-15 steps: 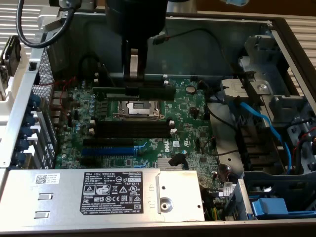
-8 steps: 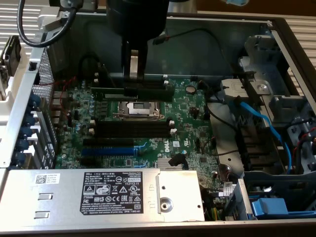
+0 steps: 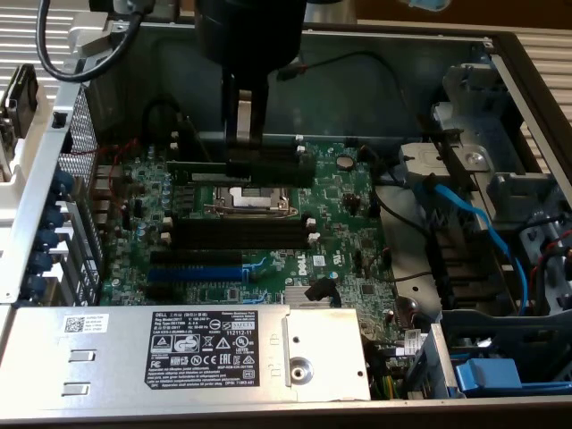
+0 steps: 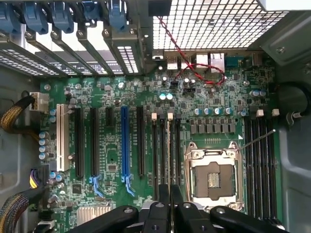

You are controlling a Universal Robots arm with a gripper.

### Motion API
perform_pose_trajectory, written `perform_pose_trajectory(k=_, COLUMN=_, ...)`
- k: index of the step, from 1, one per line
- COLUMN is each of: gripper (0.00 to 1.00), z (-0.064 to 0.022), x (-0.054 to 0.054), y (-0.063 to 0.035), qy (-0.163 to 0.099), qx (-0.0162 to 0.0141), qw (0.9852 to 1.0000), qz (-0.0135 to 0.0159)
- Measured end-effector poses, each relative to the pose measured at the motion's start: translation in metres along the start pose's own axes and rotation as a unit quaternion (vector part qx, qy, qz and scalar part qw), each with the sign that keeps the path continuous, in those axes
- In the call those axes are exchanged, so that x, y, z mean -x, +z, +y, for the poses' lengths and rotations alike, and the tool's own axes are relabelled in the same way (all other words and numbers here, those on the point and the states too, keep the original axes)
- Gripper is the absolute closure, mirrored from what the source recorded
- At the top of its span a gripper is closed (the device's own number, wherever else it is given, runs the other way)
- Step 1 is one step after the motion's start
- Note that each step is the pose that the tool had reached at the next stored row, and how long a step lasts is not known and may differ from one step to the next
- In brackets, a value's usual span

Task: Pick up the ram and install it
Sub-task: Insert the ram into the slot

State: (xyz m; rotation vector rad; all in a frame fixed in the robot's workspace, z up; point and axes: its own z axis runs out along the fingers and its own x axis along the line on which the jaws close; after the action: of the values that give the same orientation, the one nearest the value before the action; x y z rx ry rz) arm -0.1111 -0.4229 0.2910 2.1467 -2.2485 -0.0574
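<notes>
The ram (image 3: 273,168) is a long dark green stick with black chips, held level and lengthwise above the motherboard (image 3: 344,214). My gripper (image 3: 241,163) comes down from above and is shut on the ram's middle. In the wrist view the ram (image 4: 168,145) shows edge-on as a thin line running away from my gripper (image 4: 170,200). There it lines up with the black memory slots (image 4: 155,145) beside the CPU socket (image 4: 212,177). In the exterior view those slots (image 3: 241,234) lie in front of the socket (image 3: 248,198). I cannot tell whether the ram touches a slot.
A blue expansion slot (image 3: 195,273) lies nearer the front, beside other black slots. The silver power supply (image 3: 179,353) spans the front. A drive cage with blue cables (image 3: 474,223) is at the exterior view's right. The case walls and the rear grille (image 4: 209,24) close in the board.
</notes>
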Motion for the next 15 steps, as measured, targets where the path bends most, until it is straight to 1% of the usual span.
perform_pose_trajectory(k=3, gripper=0.87, z=-0.0008, x=0.000, y=0.0036, qy=0.000, qx=0.0000, qw=1.0000, qz=0.0025)
perform_pose_trajectory(k=7, gripper=0.87, z=-0.0013, x=0.000, y=0.0083, qy=0.000, qx=-0.0001, qw=1.0000, qz=0.0039)
perform_pose_trajectory(k=12, gripper=0.87, z=-0.0018, x=0.000, y=0.0148, qy=0.000, qx=-0.0003, qw=1.0000, qz=0.0081)
perform_pose_trajectory(k=15, gripper=0.87, z=-0.0022, x=0.000, y=0.0180, qy=0.000, qx=-0.0003, qw=1.0000, qz=0.0091)
